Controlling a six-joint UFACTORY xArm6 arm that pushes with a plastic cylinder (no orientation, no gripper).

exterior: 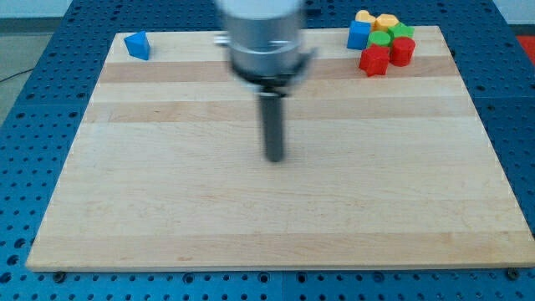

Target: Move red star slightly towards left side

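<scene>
My tip (274, 159) moves bare over the wooden board (167, 209) near its middle, touching no block. The red star (374, 60) lies well toward the view's upper right of my tip, in a tight cluster of blocks.

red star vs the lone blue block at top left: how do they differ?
Colour: the red star is red, the lone blue block is blue.
Company: the red star sits pressed into the cluster at the view's top right, next to another red block; the blue block stands alone at the top left.
Shape: the red one looks lobed, the blue one wedge-like.
Shared: both lie near the board's top edge, far from my tip.
</scene>
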